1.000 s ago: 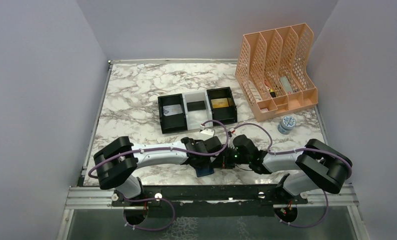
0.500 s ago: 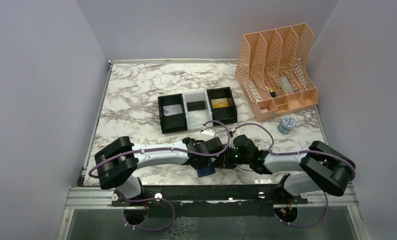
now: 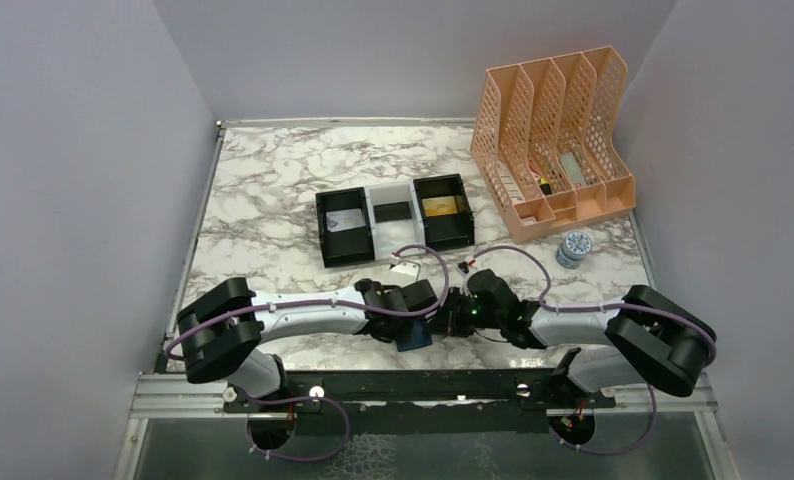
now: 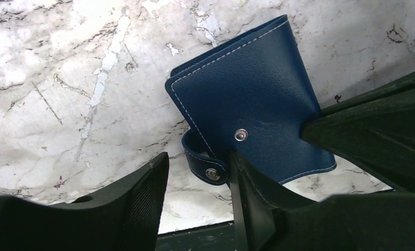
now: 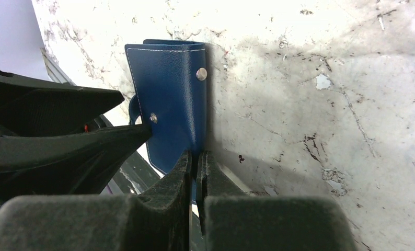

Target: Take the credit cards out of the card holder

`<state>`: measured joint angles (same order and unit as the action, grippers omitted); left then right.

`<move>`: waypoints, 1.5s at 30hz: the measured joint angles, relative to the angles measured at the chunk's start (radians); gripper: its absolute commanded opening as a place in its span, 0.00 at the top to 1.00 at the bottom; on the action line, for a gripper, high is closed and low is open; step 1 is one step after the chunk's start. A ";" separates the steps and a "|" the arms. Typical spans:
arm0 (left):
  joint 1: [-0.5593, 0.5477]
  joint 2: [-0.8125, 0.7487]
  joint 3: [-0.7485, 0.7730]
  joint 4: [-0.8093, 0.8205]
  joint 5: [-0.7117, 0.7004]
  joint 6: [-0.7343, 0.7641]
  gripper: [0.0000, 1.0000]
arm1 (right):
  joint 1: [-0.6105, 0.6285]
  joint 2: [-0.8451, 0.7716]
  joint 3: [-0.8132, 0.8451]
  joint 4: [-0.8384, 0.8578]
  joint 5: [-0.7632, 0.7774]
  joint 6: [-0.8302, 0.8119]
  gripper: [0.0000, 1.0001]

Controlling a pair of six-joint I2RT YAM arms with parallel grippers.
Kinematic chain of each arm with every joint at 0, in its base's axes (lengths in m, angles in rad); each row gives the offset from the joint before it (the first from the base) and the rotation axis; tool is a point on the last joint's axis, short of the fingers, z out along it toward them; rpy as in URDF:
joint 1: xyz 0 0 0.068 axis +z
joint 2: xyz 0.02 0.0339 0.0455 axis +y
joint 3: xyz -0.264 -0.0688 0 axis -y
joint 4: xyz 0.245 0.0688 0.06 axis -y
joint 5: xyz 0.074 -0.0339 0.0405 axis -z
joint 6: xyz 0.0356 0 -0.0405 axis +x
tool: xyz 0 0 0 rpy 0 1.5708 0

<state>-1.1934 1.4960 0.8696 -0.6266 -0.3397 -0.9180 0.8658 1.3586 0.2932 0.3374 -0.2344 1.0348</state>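
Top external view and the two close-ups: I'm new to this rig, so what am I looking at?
The top view looks down from above and behind two robot arms, the left arm and the right arm, bolted at the near edge of a marble table. Each close-up comes from a camera on one wrist. On the table are a black-and-white tray holding three cards, a peach file rack, a small round tin and a blue wallet. The right arm's fingers are pinched shut on the wallet's edge. The left arm's fingers stand open around its snap tab.
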 measured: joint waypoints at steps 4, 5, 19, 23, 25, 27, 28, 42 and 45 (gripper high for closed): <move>0.000 -0.015 -0.011 -0.010 -0.021 -0.031 0.52 | 0.000 -0.003 0.000 -0.005 0.004 0.000 0.99; 0.000 -0.023 -0.015 -0.014 -0.025 -0.035 0.52 | 0.000 -0.003 0.000 -0.005 0.004 0.000 0.99; 0.000 -0.085 -0.037 -0.063 -0.097 -0.077 0.62 | 0.000 -0.002 0.000 -0.005 0.004 0.000 0.99; 0.003 -0.085 -0.055 -0.032 -0.093 -0.062 0.74 | 0.000 0.002 0.003 -0.005 0.004 0.000 0.99; 0.009 -0.085 -0.081 0.007 -0.074 -0.056 0.83 | 0.000 0.003 0.005 -0.005 0.004 -0.001 0.99; 0.015 -0.089 -0.113 0.043 -0.056 -0.053 0.90 | 0.000 0.003 0.005 -0.006 0.004 -0.001 0.99; 0.019 -0.095 -0.127 0.060 -0.046 -0.052 0.94 | 0.000 0.003 0.005 -0.006 0.004 -0.001 0.99; 0.056 -0.278 -0.169 0.190 0.033 -0.026 1.00 | -0.001 -0.074 0.065 -0.145 0.035 -0.079 0.56; 0.061 -0.314 -0.169 0.200 0.034 -0.025 1.00 | -0.001 -0.127 0.100 -0.221 0.076 -0.114 0.46</move>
<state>-1.1320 1.1824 0.7006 -0.4263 -0.3058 -0.9428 0.8646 1.2316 0.3931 0.1165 -0.1581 0.9211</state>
